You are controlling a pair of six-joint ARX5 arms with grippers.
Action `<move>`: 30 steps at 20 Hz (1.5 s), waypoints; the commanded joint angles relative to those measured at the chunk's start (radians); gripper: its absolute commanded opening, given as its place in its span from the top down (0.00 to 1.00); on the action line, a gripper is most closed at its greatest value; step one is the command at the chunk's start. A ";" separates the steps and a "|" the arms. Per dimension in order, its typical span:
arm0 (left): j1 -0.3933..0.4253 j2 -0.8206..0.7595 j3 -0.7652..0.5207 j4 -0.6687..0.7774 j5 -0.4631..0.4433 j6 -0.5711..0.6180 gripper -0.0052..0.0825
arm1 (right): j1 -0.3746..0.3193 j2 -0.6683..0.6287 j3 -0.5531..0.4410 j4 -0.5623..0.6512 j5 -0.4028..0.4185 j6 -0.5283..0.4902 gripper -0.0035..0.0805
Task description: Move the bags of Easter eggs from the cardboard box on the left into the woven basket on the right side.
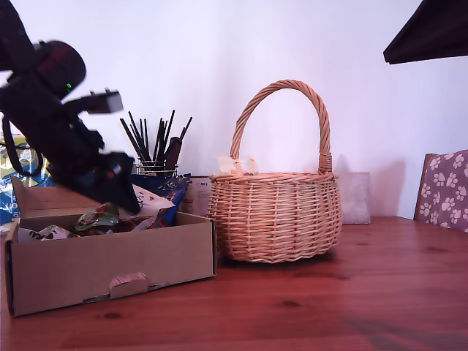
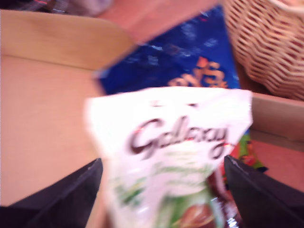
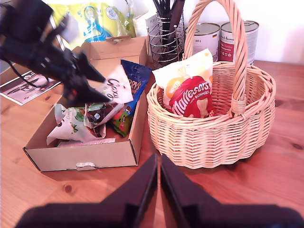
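The cardboard box (image 1: 110,256) (image 3: 80,154) stands open at the exterior view's left. My first gripper (image 2: 163,161) (image 3: 108,89) (image 1: 131,201) reaches into it and is shut on a white-and-green bag (image 2: 166,156) (image 3: 116,85), which stands tilted above the other bags. A dark blue bag (image 2: 190,66) (image 3: 135,78) leans behind it, and a green-and-white bag (image 3: 71,126) lies in the box. The woven basket (image 1: 274,216) (image 3: 213,137) stands beside the box, holding a red-and-cream bag (image 3: 190,66). My second gripper (image 3: 158,156) is shut on nothing, hovering over the table in front of box and basket.
A black wire holder of dark sticks (image 1: 155,146) (image 3: 164,33) and two tins (image 3: 223,38) stand behind the basket. A yellow-green-and-blue pack (image 3: 95,21) sits behind the box, and a magazine (image 3: 23,88) lies beside it. A paw-print chair (image 1: 444,190) is at the exterior view's right.
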 commanded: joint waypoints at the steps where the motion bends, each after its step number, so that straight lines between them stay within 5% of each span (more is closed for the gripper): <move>1: -0.001 0.050 -0.013 0.007 -0.070 -0.006 0.09 | 0.004 -0.002 0.000 0.004 -0.002 0.001 0.97; 3: -0.001 0.067 -0.013 -0.003 -0.110 -0.005 0.10 | 0.004 -0.002 0.000 0.004 -0.002 0.001 0.97; 5: -0.001 0.067 -0.013 -0.021 -0.113 -0.005 0.22 | 0.004 -0.002 0.000 0.004 -0.002 0.001 0.97; 8: -0.003 0.066 -0.012 -0.031 -0.108 -0.005 0.67 | 0.004 -0.002 0.000 0.004 -0.001 0.001 0.97; 10: -0.008 0.064 -0.012 -0.032 -0.105 -0.004 0.87 | 0.004 -0.002 0.000 0.004 -0.001 0.001 0.97; 22: -0.008 -0.212 0.009 -0.167 -0.056 0.002 0.89 | 0.004 -0.001 0.000 0.002 -0.001 0.000 0.97; 30: -0.078 -0.387 0.009 -0.161 0.136 -0.084 0.89 | 0.004 -0.002 0.000 -0.004 -0.001 0.001 0.97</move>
